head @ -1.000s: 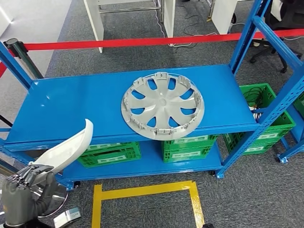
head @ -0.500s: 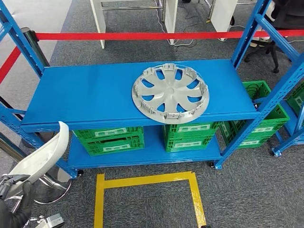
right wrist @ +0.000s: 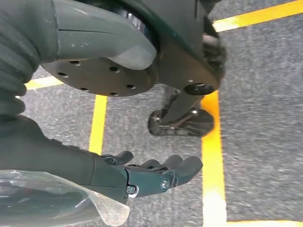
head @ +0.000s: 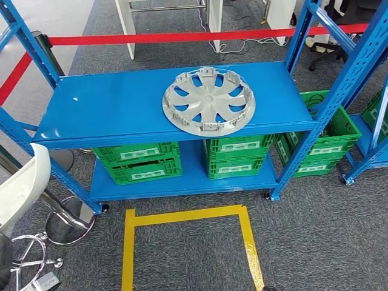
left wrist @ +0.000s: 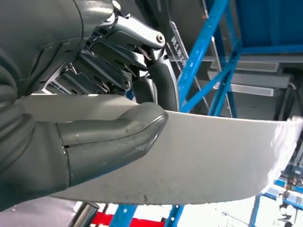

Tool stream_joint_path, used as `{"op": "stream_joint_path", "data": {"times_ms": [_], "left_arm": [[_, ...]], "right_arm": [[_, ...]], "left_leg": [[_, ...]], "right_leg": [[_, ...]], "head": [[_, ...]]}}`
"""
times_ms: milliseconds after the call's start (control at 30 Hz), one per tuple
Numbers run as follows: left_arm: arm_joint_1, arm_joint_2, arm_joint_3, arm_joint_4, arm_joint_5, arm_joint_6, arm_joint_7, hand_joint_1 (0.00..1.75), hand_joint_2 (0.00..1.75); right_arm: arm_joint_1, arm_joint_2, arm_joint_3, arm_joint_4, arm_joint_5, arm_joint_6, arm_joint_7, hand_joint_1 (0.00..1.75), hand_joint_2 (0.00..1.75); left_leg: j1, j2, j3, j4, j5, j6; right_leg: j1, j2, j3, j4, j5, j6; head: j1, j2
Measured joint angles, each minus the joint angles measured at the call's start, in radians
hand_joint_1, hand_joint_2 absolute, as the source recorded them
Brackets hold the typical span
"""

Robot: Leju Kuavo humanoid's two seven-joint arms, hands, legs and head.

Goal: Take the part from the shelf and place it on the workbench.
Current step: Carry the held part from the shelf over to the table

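At the lower left, the left hand point(left wrist: 89, 94) is gripping a white curved part point(head: 20, 188), thumb pressing its face, away from the blue shelf point(head: 114, 115). The right hand point(right wrist: 143, 175) is hanging with fingers spread, holding nothing.

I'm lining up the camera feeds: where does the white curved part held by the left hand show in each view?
Head view: white curved part at the left edge, beside the blue shelf.
Left wrist view: it spans the picture, gripped by the left hand.
Right wrist view: not in it.
Shared landmark: the blue shelf's uprights.
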Motion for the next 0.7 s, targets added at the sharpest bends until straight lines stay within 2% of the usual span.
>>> {"op": "stream_joint_path", "data": {"times_ms": [33, 67, 100, 133, 167, 233, 267, 300, 367, 400, 433, 467, 500, 533, 567, 600, 633, 667, 700], "left_arm": [[-0.009, 0.002, -0.001, 0.001, -0.007, 0.000, 0.014, 1.75, 1.75], [-0.018, 0.004, -0.002, 0.001, -0.013, 0.000, 0.026, 1.75, 1.75], [-0.026, 0.005, -0.003, 0.002, -0.019, 0.000, 0.035, 1.75, 1.75], [-0.033, 0.006, -0.003, 0.002, -0.023, 0.000, 0.041, 1.75, 1.75], [-0.038, 0.007, -0.004, 0.002, -0.026, 0.000, 0.045, 1.75, 1.75], [-0.043, 0.007, -0.004, 0.003, -0.030, 0.000, 0.048, 1.75, 1.75], [-0.045, 0.007, -0.004, 0.004, -0.030, 0.000, 0.049, 1.75, 1.75], [-0.046, 0.007, -0.004, 0.004, -0.030, 0.000, 0.050, 1.75, 1.75], [-0.047, 0.007, -0.004, 0.005, -0.030, 0.000, 0.051, 1.75, 1.75], [-0.047, 0.007, -0.004, 0.005, -0.030, 0.000, 0.051, 1.75, 1.75], [-0.046, 0.007, -0.004, 0.005, -0.030, 0.000, 0.051, 1.75, 1.75], [-0.044, 0.007, -0.003, 0.005, -0.030, 0.000, 0.051, 1.75, 1.75], [-0.042, 0.007, -0.002, 0.005, -0.030, 0.000, 0.051, 1.75, 1.75], [-0.040, 0.007, -0.001, 0.005, -0.030, 0.000, 0.051, 1.75, 1.75], [-0.039, 0.006, 0.000, 0.004, -0.030, 0.000, 0.051, 1.75, 1.75], [-0.037, 0.006, 0.001, 0.004, -0.030, 0.000, 0.051, 1.75, 1.75], [-0.035, 0.006, 0.003, 0.003, -0.029, 0.000, 0.050, 1.75, 1.75], [-0.033, 0.006, 0.005, 0.003, -0.028, 0.000, 0.049, 1.75, 1.75], [-0.031, 0.006, 0.008, 0.002, -0.027, 0.000, 0.048, 1.75, 1.75]], "right_arm": [[0.000, 0.000, -0.005, 0.000, -0.006, 0.001, -0.003, 0.00, 1.75], [-0.001, 0.000, -0.011, 0.001, -0.009, 0.002, -0.007, 0.00, 1.75], [-0.001, 0.000, -0.016, 0.001, -0.011, 0.004, -0.013, 0.00, 1.75], [-0.001, 0.000, -0.020, 0.002, -0.012, 0.004, -0.018, 0.00, 1.75], [-0.001, 0.000, -0.023, 0.003, -0.012, 0.005, -0.021, 0.00, 1.75], [0.002, -0.001, -0.029, 0.005, -0.013, 0.005, -0.024, 0.00, 1.75], [0.004, -0.001, -0.031, 0.006, -0.013, 0.005, -0.025, 0.00, 1.75], [0.005, -0.001, -0.034, 0.007, -0.013, 0.006, -0.026, 0.00, 1.75], [0.005, -0.002, -0.038, 0.008, -0.014, 0.007, -0.032, 0.00, 1.75], [0.005, -0.002, -0.040, 0.008, -0.014, 0.008, -0.036, 0.00, 1.75], [0.004, -0.002, -0.042, 0.008, -0.014, 0.009, -0.040, 0.00, 1.75], [0.004, -0.002, -0.042, 0.008, -0.014, 0.009, -0.043, 0.00, 1.75], [0.004, -0.002, -0.043, 0.008, -0.014, 0.010, -0.045, 0.00, 1.75], [0.003, -0.002, -0.043, 0.008, -0.014, 0.010, -0.046, 0.00, 1.75], [0.002, -0.002, -0.043, 0.008, -0.014, 0.010, -0.047, 0.00, 1.75], [0.000, -0.002, -0.043, 0.008, -0.014, 0.010, -0.048, 0.00, 1.75], [-0.003, -0.002, -0.043, 0.009, -0.014, 0.010, -0.049, 0.00, 1.75], [-0.005, -0.002, -0.043, 0.009, -0.013, 0.010, -0.050, 0.00, 1.75], [-0.005, -0.002, -0.043, 0.009, -0.013, 0.010, -0.050, 0.00, 1.75]], "left_leg": [[0.003, -0.001, 0.047, -0.061, 0.027, 0.000], [0.004, -0.003, 0.099, -0.139, 0.037, 0.001], [0.004, -0.006, 0.142, -0.210, 0.033, 0.006], [0.002, -0.008, 0.167, -0.257, 0.023, 0.012], [-0.001, -0.009, 0.175, -0.279, 0.015, 0.019], [-0.003, -0.006, 0.158, -0.281, 0.026, 0.036], [-0.003, -0.003, 0.148, -0.282, 0.036, 0.047], [-0.003, 0.000, 0.135, -0.283, 0.048, 0.056], [-0.006, 0.003, 0.104, -0.282, 0.074, 0.067], [-0.009, 0.003, 0.086, -0.281, 0.087, 0.069], [-0.012, 0.004, 0.068, -0.279, 0.101, 0.070], [-0.016, 0.004, 0.050, -0.277, 0.114, 0.070], [-0.019, 0.004, 0.032, -0.275, 0.126, 0.069], [-0.021, 0.004, 0.017, -0.271, 0.137, 0.068], [-0.024, 0.004, 0.004, -0.268, 0.147, 0.066], [-0.026, 0.004, -0.006, -0.263, 0.156, 0.063], [-0.027, 0.005, -0.013, -0.259, 0.165, 0.058], [-0.028, 0.006, -0.020, -0.257, 0.174, 0.053], [-0.028, 0.007, -0.024, -0.256, 0.185, 0.049]], "right_leg": [[-0.001, 0.000, -0.018, 0.008, 0.009, 0.004], [0.000, 0.001, -0.033, 0.016, 0.016, 0.009], [0.000, 0.003, -0.045, 0.023, 0.024, 0.015], [0.001, 0.004, -0.053, 0.027, 0.032, 0.022], [0.001, 0.005, -0.059, 0.028, 0.042, 0.030], [-0.002, 0.007, -0.068, 0.028, 0.051, 0.044], [-0.004, 0.009, -0.075, 0.039, 0.032, 0.049], [-0.005, 0.011, -0.088, 0.070, -0.009, 0.052], [-0.005, 0.013, -0.121, 0.185, -0.117, 0.056], [-0.005, 0.014, -0.133, 0.250, -0.154, 0.057], [-0.005, 0.014, -0.133, 0.297, -0.163, 0.057], [-0.005, 0.014, -0.121, 0.317, -0.147, 0.055], [-0.004, 0.014, -0.091, 0.302, -0.116, 0.051], [-0.002, 0.014, -0.045, 0.254, -0.086, 0.045], [0.002, 0.014, 0.016, 0.182, -0.071, 0.038], [0.005, 0.013, 0.077, 0.098, -0.075, 0.031], [0.009, 0.013, 0.121, 0.029, -0.090, 0.026], [0.012, 0.013, 0.145, -0.015, -0.104, 0.022], [0.012, 0.013, 0.149, -0.035, -0.108, 0.018]], "head": [[0.000, 0.000], [-0.001, 0.000], [-0.001, 0.000], [-0.001, 0.000], [-0.001, 0.000], [-0.001, 0.000], [0.001, 0.000], [0.004, 0.000], [0.010, 0.000], [0.011, 0.000], [0.012, 0.000], [0.013, 0.000], [0.013, 0.000], [0.013, 0.000], [0.013, 0.000], [0.014, 0.000], [0.014, 0.000], [0.014, 0.000], [0.014, 0.000]]}}
